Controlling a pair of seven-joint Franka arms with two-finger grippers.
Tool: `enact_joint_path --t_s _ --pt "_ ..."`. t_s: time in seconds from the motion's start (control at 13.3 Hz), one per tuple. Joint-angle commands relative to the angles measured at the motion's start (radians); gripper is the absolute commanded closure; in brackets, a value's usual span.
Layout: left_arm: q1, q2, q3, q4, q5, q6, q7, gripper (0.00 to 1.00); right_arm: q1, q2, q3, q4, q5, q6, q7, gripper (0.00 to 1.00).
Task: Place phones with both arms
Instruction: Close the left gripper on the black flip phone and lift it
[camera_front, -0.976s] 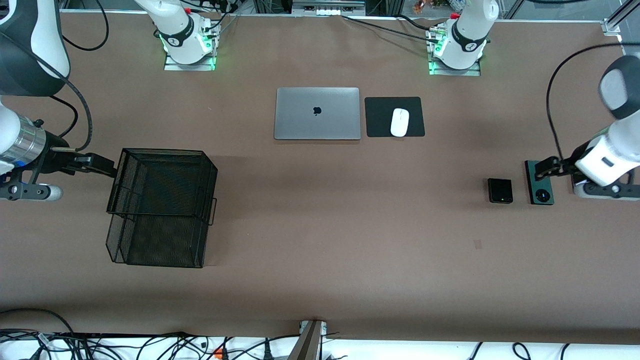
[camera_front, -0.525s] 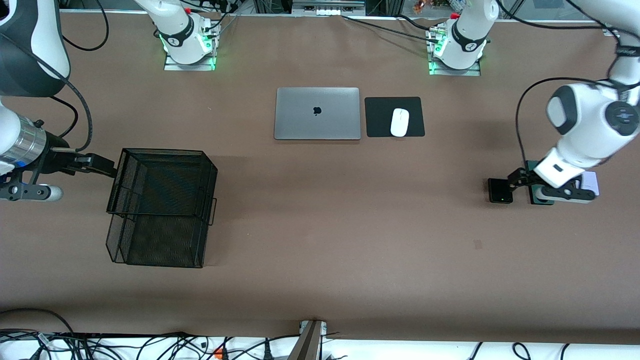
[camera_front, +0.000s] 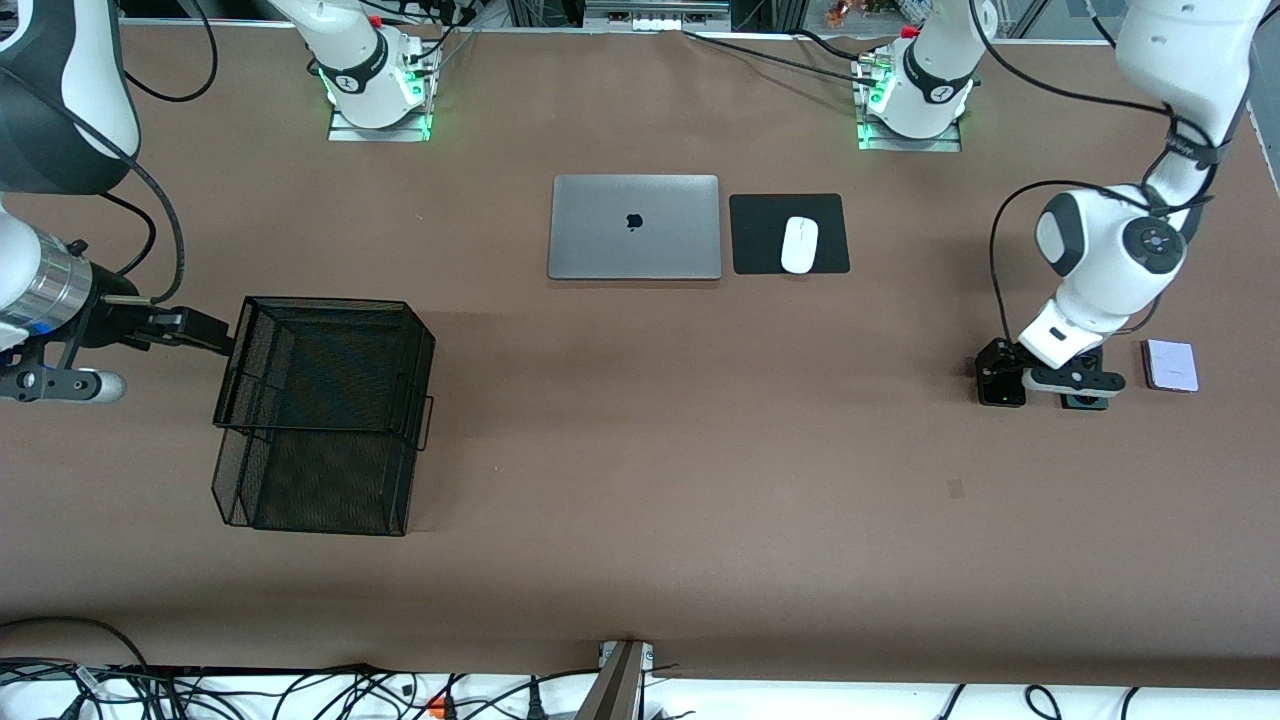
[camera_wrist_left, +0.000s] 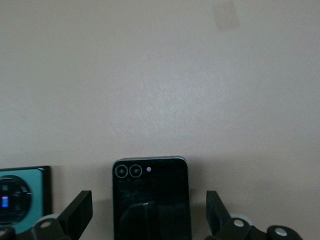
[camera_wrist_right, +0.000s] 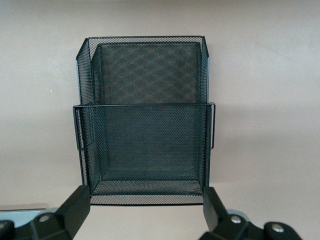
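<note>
Left wrist view: left tool (camera_wrist_left: 150, 220) open over black flip phone (camera_wrist_left: 151, 197); green phone (camera_wrist_left: 22, 195) beside risks nudge.

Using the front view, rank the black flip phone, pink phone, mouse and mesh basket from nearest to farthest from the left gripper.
1. Black flip phone: directly under the open left gripper.
2. Pink phone: on the table toward the left arm's end.
3. Mouse: on its pad beside the laptop.
4. Mesh basket: at the right arm's end, by the waiting right gripper.

High front camera faces both robots; 2 close wrist cameras look down.
</note>
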Motion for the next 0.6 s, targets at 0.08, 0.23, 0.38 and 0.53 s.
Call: enact_joint_path --t_s 0.08,0.23,0.38,0.53 --pt "0.022 0.034 -0.005 -0.011 0.014 0.063 0.013 0.0 -0.008 0.0 0.002 0.009 0.018 -0.016 -0.017 0.0" --pt "0.022 0.045 -0.005 -0.011 0.014 0.066 0.009 0.0 -0.008 0.0 0.002 0.009 0.018 -0.016 -0.017 0.0" --pt "0.022 0.06 -0.005 -0.011 0.014 0.086 -0.002 0.0 -0.008 0.0 0.002 0.009 0.018 -0.016 -0.017 0.0" --pt "0.022 0.083 -0.005 -0.011 0.014 0.113 -0.002 0.0 -0.008 0.0 0.002 0.009 0.018 -0.016 -0.017 0.0"
